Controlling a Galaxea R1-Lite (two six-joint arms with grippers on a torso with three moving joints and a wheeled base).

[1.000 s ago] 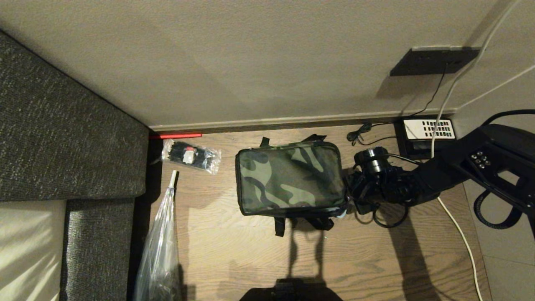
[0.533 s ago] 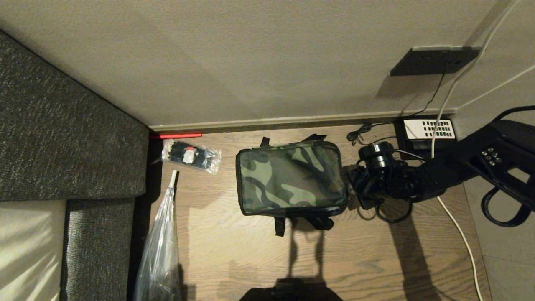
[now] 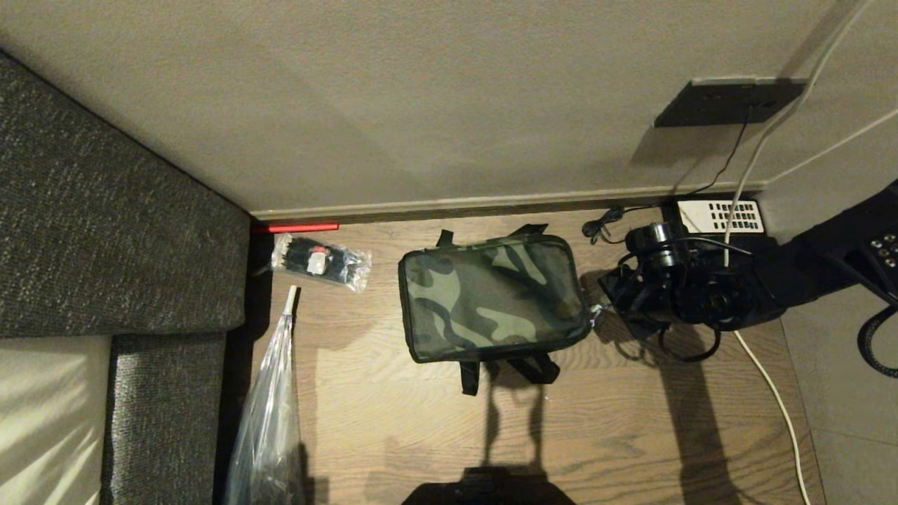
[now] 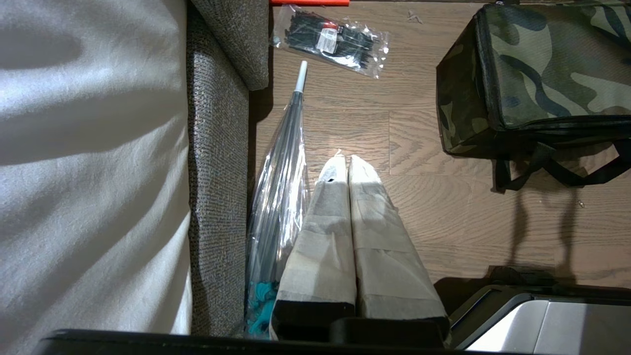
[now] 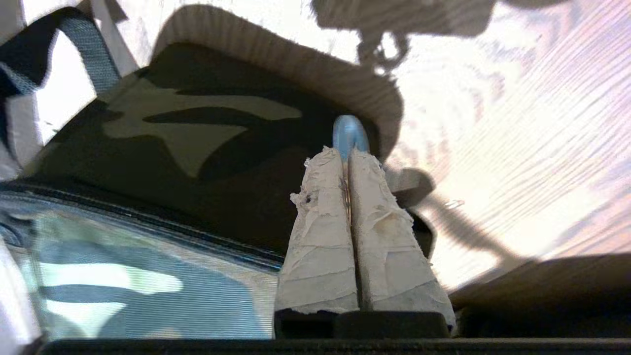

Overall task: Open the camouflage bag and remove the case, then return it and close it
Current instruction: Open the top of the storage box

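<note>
The camouflage bag [image 3: 491, 298] lies zipped shut on the wood floor, its black straps spread at the near side. My right gripper [image 3: 598, 317] is at the bag's right near corner, shut on a small pale blue zipper pull [image 5: 349, 129] that sticks out past the fingertips. The right wrist view shows the bag's camouflage side [image 5: 197, 123] just behind the taped right gripper [image 5: 349, 154]. The case is hidden. My left gripper [image 4: 345, 162] hangs parked over the floor to the left of the bag [image 4: 537, 74], shut and empty.
A clear packet of black items [image 3: 320, 261] and a long clear plastic sleeve [image 3: 270, 414] lie left of the bag beside the grey sofa [image 3: 105, 231]. A telephone [image 3: 719, 217], black cords and a white cable [image 3: 772, 393] crowd the right side by the wall.
My right arm has swung right and toward the wall with its gripper at the bag's corner. The bag's right end has been dragged slightly right, turning the bag a little.
</note>
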